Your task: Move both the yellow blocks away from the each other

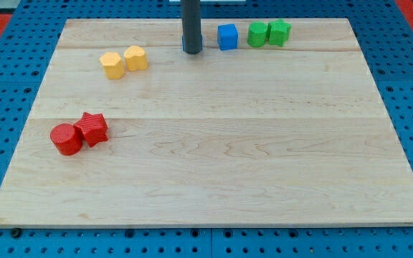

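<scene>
Two yellow blocks sit touching at the board's upper left: a yellow hexagon-like block (112,65) and a second yellow block (135,58) just right of it. My tip (192,51) rests on the board near the top edge, to the right of the yellow pair with a clear gap. A small piece of a blue block (184,43) shows behind the rod; its shape is hidden.
A blue cube (227,36) stands right of my tip. Two green blocks (257,34) (279,31) touch each other further right. A red cylinder (66,139) and a red star-shaped block (92,129) touch at the left. The wooden board (214,186) lies on a blue pegboard.
</scene>
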